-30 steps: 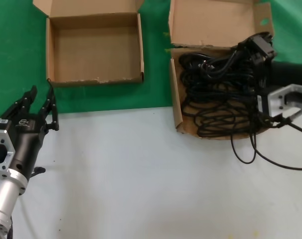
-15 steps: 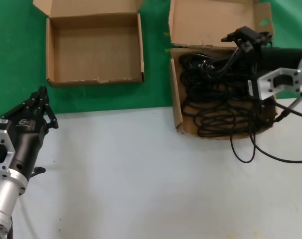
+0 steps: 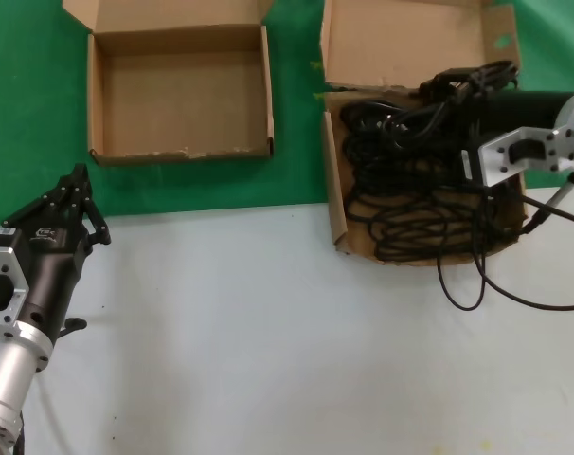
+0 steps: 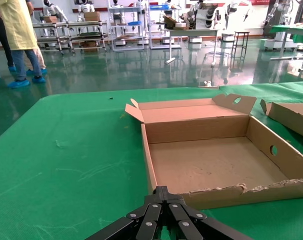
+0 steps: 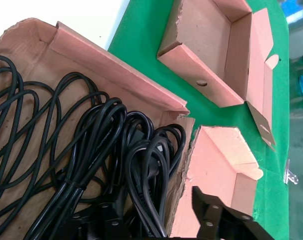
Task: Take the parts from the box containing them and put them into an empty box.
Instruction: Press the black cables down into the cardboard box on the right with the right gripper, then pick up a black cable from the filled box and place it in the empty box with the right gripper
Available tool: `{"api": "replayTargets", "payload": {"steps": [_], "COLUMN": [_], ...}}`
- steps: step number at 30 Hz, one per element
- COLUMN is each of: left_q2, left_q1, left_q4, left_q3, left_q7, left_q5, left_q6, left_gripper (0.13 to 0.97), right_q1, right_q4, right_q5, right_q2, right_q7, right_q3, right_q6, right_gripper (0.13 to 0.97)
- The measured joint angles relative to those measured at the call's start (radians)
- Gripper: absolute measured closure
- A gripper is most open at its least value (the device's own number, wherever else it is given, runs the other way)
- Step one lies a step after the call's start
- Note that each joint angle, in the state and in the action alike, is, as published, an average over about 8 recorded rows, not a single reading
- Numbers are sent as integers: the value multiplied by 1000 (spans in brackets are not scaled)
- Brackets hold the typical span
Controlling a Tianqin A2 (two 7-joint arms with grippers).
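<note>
The black power cords lie coiled and tangled in the bulging cardboard box with the tall back flap at the right. My right gripper is open at the back of that box, just over the cords. In the right wrist view its gripper straddles cord loops beside the box's back wall, one finger over the flap. The wide, low, empty box stands at the far left and shows up close in the left wrist view. My left gripper is shut and empty in front of it.
A thin black cable hangs from my right arm and loops over the grey table in front of the cord box. Green cloth covers the far part of the table between the two boxes. The empty box also shows in the right wrist view.
My left gripper has shut without moving away. My right gripper has swung from the box's right side toward its back, over the cords.
</note>
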Motion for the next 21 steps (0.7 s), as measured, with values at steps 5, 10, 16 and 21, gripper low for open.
{"api": "replayTargets", "payload": {"steps": [5,10,16,21], "left_q2": [0,0,0,0], "left_q1": [0,0,0,0], "left_q4": [0,0,0,0], "left_q3": [0,0,0,0], "left_q7": [0,0,0,0], "left_q5": [0,0,0,0], "left_q6": [0,0,0,0], "left_gripper": [952,952,952,952], "right_q1": [3,4,3,-5], "right_q4": [-10,-16,-7,44], "right_q5": [-3,-11,-26,-48], "right_q2": [-8,-16,-16,-4], "right_q7": [10,19,34,69], "right_q3": [-5,-12,-14,-1], "right_q6": [3,8,13,14], "right_gripper": [569,696,790,859]}}
